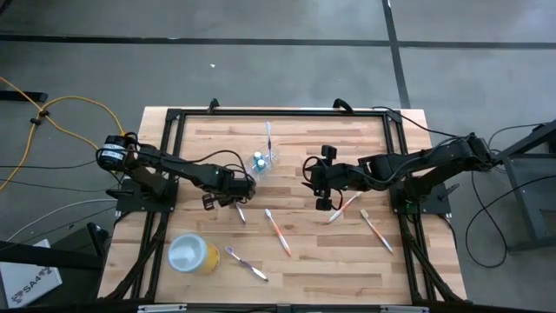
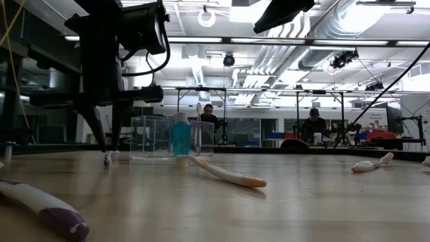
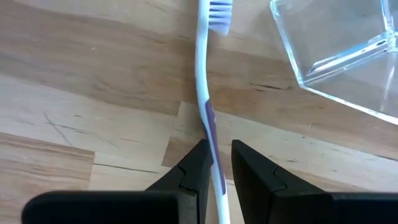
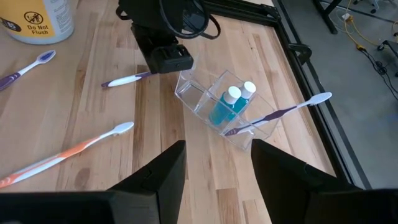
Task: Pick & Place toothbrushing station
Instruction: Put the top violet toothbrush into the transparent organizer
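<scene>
A clear plastic cup (image 1: pixel 265 159) (image 4: pixel 217 102) stands at the table's middle, toward the far side. It holds two blue tubes (image 4: pixel 233 102) and a purple-white toothbrush (image 4: pixel 292 109) that leans out over its rim. Just left of and nearer than the cup, my left gripper (image 1: pixel 239 198) (image 3: pixel 216 165) points steeply down. It is part open over another white-and-purple toothbrush (image 3: pixel 202 74) (image 4: pixel 127 79). My right gripper (image 1: pixel 311 178) (image 4: pixel 217 168) hangs open above the table, right of the cup, with nothing between its fingers. My left gripper stands part open around the toothbrush's handle at its purple grip (image 3: pixel 209 127), about mid-length. The fingers come from above and lie across the handle. The brush lies about level on the wood.
An orange toothbrush (image 1: pixel 278 232) and a purple one (image 1: pixel 248 263) lie on the near half of the table. Two more toothbrushes (image 1: pixel 345 207) (image 1: pixel 376 229) lie below the right arm. A yellow cup (image 1: pixel 193 254) stands at the near left.
</scene>
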